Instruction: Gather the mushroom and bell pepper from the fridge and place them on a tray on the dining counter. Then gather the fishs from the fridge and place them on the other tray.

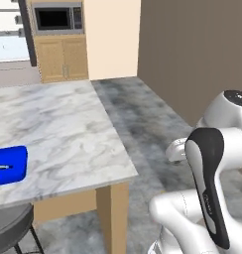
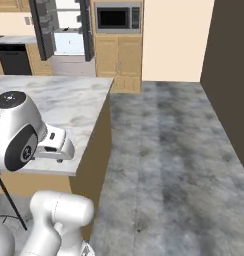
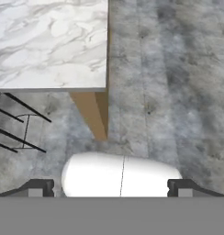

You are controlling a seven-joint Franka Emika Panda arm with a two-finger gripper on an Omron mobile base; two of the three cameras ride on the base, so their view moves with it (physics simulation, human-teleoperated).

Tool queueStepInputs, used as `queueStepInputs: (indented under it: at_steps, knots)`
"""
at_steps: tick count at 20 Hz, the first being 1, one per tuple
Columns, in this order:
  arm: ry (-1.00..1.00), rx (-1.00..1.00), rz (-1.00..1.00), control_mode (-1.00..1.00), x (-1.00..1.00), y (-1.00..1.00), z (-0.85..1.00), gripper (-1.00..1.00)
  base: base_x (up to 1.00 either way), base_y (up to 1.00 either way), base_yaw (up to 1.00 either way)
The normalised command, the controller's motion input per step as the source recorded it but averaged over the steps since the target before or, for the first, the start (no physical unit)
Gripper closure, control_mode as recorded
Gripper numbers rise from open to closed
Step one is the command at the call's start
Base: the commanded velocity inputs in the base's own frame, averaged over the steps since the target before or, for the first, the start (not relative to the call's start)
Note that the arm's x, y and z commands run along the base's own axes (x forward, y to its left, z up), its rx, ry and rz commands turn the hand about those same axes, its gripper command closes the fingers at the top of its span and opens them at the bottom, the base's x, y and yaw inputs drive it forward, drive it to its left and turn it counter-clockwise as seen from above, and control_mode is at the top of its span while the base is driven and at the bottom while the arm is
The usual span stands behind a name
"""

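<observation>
My gripper (image 3: 110, 189) hangs open over the grey floor just off the corner of the dining counter (image 3: 49, 41); its two fingertips (image 3: 40, 188) stand far apart with nothing between them. The bright blue tray (image 1: 9, 165) lies on the dining counter (image 1: 68, 129) at the far left edge of the left base view, partly cut off; a thin greyish mark on it is too small to identify. Far back, the fridge (image 2: 44, 30) stands with its dark doors swung open. The mushroom, the bell pepper, the fishs and the other tray are out of view.
A grey stool (image 1: 11, 225) stands against the counter's near side, its dark legs (image 3: 17, 124) beside the tan counter leg (image 3: 93, 112). A microwave (image 2: 118, 18) sits above tan cabinets at the back. A brown wall (image 1: 202, 54) bounds the right; grey floor (image 2: 169, 150) lies between.
</observation>
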Motion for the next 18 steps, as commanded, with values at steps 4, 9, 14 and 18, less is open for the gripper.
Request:
queueStepInputs:
  at_steps: [4,9,14,18]
  knots:
    - [0.00,0.00,0.00,1.00,0.00,0.00,0.00,-1.00,0.39,-1.00,0.00]
    - [0.00,0.00,0.00,1.00,0.00,0.00,0.00,-1.00,0.61,-1.00,0.00]
    - [0.00,0.00,0.00,1.00,0.00,0.00,0.00,-1.00,0.99,-0.75,0.03]
    - [0.00,0.00,0.00,1.00,0.00,0.00,0.00,-1.00,1.00,-0.27,0.07]
